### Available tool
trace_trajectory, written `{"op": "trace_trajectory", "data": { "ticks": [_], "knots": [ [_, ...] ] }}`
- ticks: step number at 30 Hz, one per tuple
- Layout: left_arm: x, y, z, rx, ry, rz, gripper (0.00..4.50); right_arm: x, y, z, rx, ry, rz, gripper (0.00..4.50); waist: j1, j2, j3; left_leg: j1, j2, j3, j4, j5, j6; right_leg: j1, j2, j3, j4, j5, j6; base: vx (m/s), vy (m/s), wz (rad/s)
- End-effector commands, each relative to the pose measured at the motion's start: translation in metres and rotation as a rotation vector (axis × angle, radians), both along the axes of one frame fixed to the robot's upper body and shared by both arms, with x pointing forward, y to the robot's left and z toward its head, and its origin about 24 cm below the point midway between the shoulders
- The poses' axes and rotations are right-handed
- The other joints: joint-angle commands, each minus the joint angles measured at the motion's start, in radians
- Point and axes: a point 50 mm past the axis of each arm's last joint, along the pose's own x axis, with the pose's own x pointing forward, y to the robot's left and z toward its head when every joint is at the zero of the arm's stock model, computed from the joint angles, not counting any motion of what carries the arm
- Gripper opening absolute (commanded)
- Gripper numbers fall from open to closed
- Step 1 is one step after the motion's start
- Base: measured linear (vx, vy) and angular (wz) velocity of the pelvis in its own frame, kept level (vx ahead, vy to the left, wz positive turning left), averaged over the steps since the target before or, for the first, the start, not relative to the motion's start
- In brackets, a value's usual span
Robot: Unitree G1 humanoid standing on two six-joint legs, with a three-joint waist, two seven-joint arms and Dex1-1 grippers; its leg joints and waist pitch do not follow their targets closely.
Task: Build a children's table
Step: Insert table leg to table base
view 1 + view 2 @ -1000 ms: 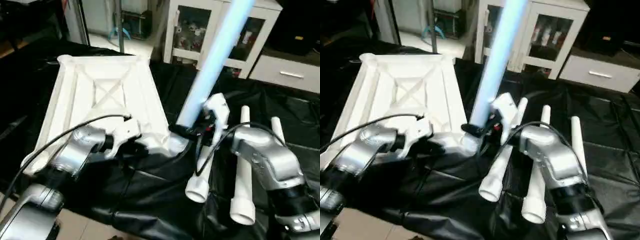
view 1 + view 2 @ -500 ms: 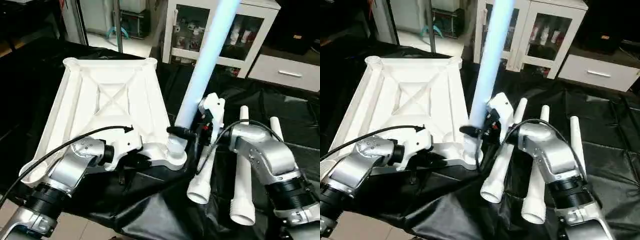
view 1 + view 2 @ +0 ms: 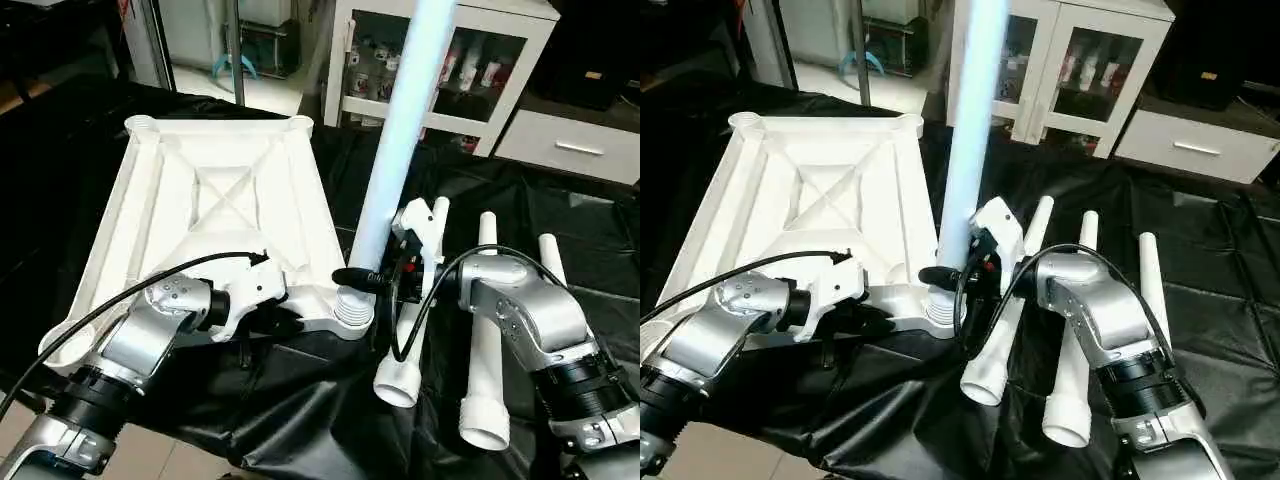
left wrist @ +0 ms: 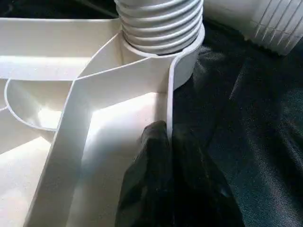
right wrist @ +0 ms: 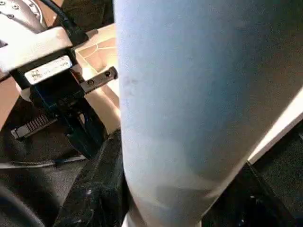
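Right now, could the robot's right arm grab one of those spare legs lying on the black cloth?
Probably not yet. The right claw is shut around the upright leg at the tabletop's corner socket. The spare legs lie just beside that arm, unblocked, so it would only need to let go first.

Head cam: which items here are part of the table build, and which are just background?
Job:
- table top, underside up, left gripper shut on its near rim
- upright leg at the near-right corner socket, right gripper shut on it
- three spare legs lying on the black sheet

Background:
- white glass-door cabinet
- white drawer unit
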Motion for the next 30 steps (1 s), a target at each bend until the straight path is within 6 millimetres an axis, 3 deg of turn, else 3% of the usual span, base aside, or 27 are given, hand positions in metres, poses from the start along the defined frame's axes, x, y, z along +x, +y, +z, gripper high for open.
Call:
{"op": "trace_trajectory", "data": {
  "ticks": [1, 7, 16, 17, 18, 30],
  "knots": [
    [-0.007, -0.001, -0.015, 0.038, 0.052, 0.008, 0.0, 0.002, 0.004, -0.002, -0.014, 0.001, 0.014, 1.84, -0.001, -0.001, -0.054, 0.001, 0.051, -0.007, -0.083, -0.099, 0.019, 0.046, -0.079, 0.047, -0.068, -0.19, -0.205, 0.0, 0.0, 0.0],
    [-0.007, 0.0, -0.015, 0.039, 0.056, 0.007, 0.0, 0.01, 0.011, -0.01, -0.018, 0.035, 0.005, 1.84, -0.008, -0.001, -0.052, 0.002, 0.052, -0.011, -0.088, -0.161, -0.005, 0.043, -0.079, 0.046, -0.075, -0.262, -0.191, 0.0, 0.0, 0.0],
    [-0.008, 0.002, -0.015, 0.042, 0.059, 0.012, 0.0, 0.017, 0.012, -0.012, 0.003, 0.073, -0.006, 1.84, -0.017, -0.005, -0.054, 0.002, 0.052, -0.013, -0.09, -0.195, -0.014, 0.041, -0.079, 0.046, -0.078, -0.282, -0.187, 0.0, 0.0, 0.0],
    [-0.007, 0.002, -0.015, 0.039, 0.057, 0.016, 0.0, 0.017, 0.011, -0.013, 0.002, 0.075, -0.004, 1.84, -0.017, -0.005, -0.054, 0.002, 0.053, -0.013, -0.09, -0.192, -0.013, 0.042, -0.079, 0.046, -0.077, -0.275, -0.187, 0.0, 0.0, 0.0],
    [-0.008, 0.002, -0.015, 0.038, 0.057, 0.017, 0.0, 0.017, 0.011, -0.013, 0.002, 0.075, -0.004, 1.84, -0.017, -0.011, -0.054, 0.001, 0.053, -0.012, -0.09, -0.187, -0.011, 0.043, -0.078, 0.046, -0.077, -0.271, -0.186, 0.0, 0.0, 0.0],
    [-0.006, 0.006, -0.013, 0.018, 0.046, 0.054, 0.0, 0.011, -0.012, -0.02, 0.106, 0.095, -0.151, 1.84, -0.014, -0.007, -0.053, 0.002, 0.054, -0.013, -0.094, -0.204, -0.01, 0.04, -0.08, 0.046, -0.081, -0.296, -0.178, 0.0, 0.0, 0.0]
  ]
}}
